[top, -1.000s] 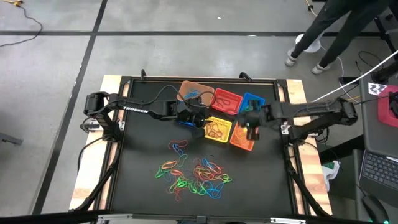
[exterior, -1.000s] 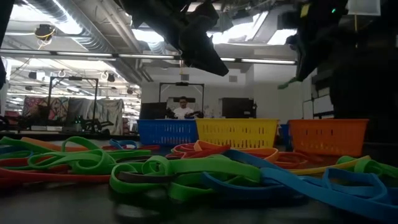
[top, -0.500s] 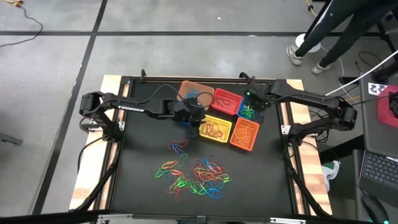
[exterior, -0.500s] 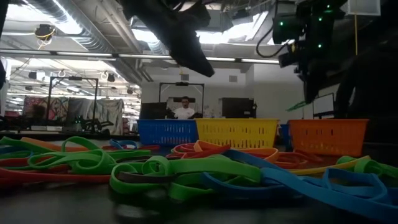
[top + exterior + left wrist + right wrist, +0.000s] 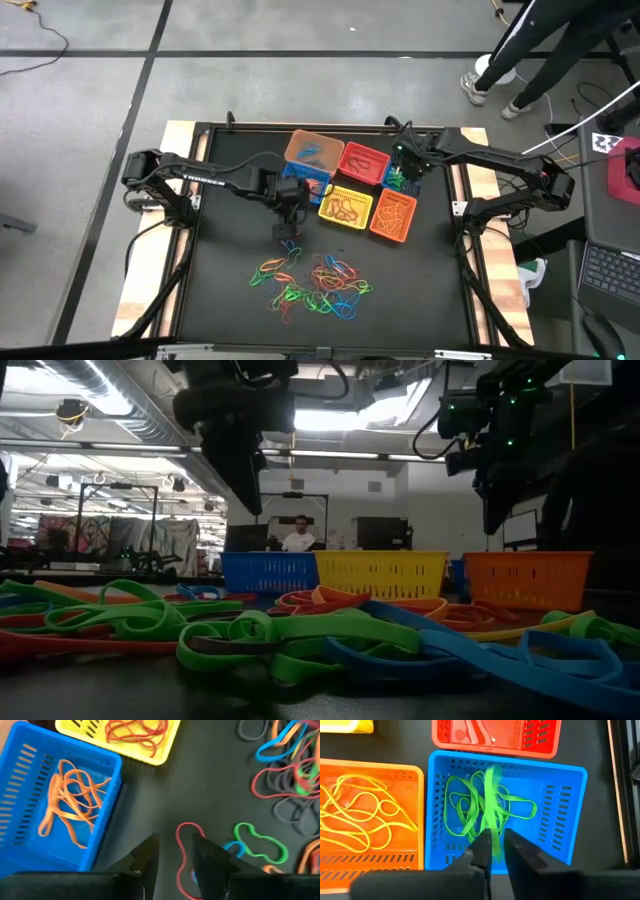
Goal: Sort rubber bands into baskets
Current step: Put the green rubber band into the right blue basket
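1. Overhead, high view: the left gripper (image 5: 286,228) hangs over bare table between the basket cluster and the loose pile of rubber bands (image 5: 315,282), at the pile's near edge. The right gripper (image 5: 402,172) is well apart from the pile, over the right-hand blue basket (image 5: 419,166). The left arm is therefore the nearer one for any next pick.

2. Low view: the rubber bands (image 5: 300,632) lie in the foreground. The left gripper (image 5: 246,488) hangs above them and in front of the row of baskets (image 5: 380,574). The right gripper (image 5: 495,508) is raised over the orange end of the row.

3. Left wrist view: the left gripper (image 5: 175,847) is released and empty, its jaws parted. A single red band (image 5: 184,851) lies on the table directly under the gap. Its long axis runs in line with the gap, so a straight descent would probably straddle its narrow width. A blue basket (image 5: 113,764) holding orange bands stands just beside the gripper.

4. Right wrist view: the right gripper (image 5: 499,841) sits above the blue basket (image 5: 570,770), which holds green bands. A green band (image 5: 490,785) stretches from the gripper toward the basket floor. Whether it is gripped or already let go cannot be told.
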